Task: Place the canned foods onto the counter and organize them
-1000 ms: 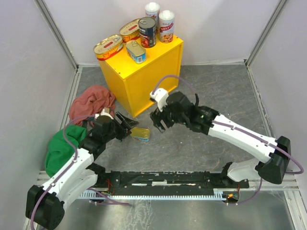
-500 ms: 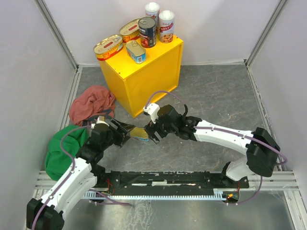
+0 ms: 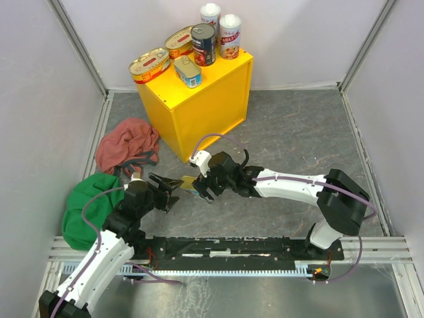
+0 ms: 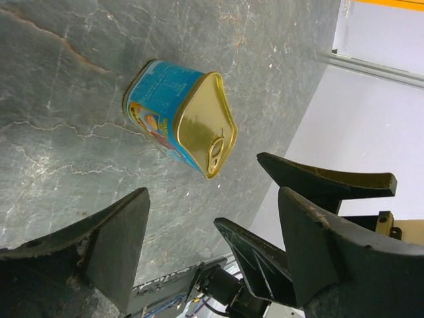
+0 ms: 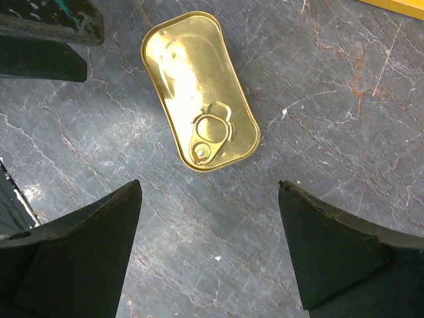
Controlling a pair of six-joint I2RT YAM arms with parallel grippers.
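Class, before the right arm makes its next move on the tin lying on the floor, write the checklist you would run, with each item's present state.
1. Rectangular tin lies flat on the floor, pull-tab up: ok.
2. Right gripper open: ok.
3. Tin lined up between its fingers, narrow side across: ok, roughly; the fingers are not yet around it.
4. Left gripper open and off the tin: ok.
5. Left gripper clear of the right one's path: cannot tell; the two are close.
6. Bare spot on the counter top: ok, on its right side in the top view.
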